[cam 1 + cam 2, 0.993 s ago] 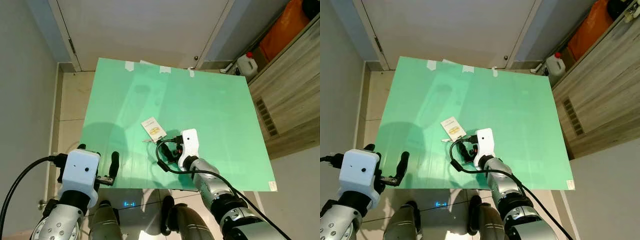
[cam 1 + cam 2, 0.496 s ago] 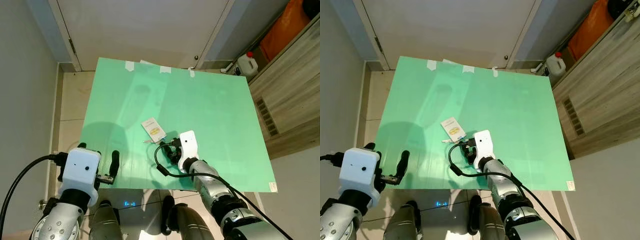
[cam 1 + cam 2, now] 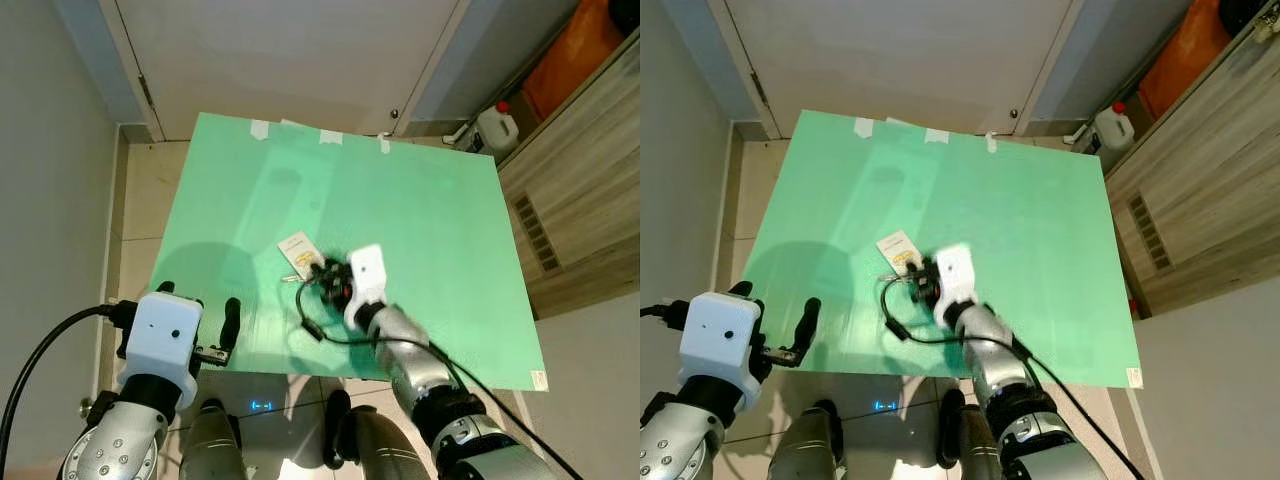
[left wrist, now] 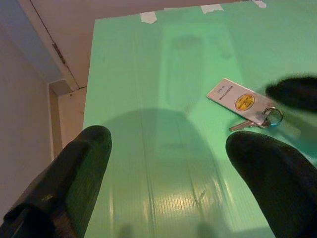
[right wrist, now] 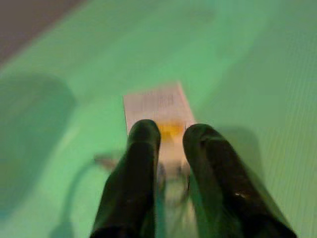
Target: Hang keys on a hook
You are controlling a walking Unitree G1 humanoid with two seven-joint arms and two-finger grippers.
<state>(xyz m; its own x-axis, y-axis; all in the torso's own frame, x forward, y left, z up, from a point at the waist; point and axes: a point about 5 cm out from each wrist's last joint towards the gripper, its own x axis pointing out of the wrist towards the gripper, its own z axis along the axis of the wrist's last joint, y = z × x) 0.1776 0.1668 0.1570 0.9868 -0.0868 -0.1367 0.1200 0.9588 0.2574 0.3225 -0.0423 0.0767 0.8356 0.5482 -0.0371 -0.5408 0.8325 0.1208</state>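
Left wrist view: one key (image 4: 242, 125), one tag (image 4: 238, 101).

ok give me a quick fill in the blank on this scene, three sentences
1. The keys lie on a ____ mat.
2. The key ring is attached to a white tag with a ____ circle on it.
3. The ____ gripper is right over the tag.

Missing words: green; yellow; right

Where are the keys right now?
The keys, on a white tag, lie on the green mat on the table, near its middle, right under the right claw.
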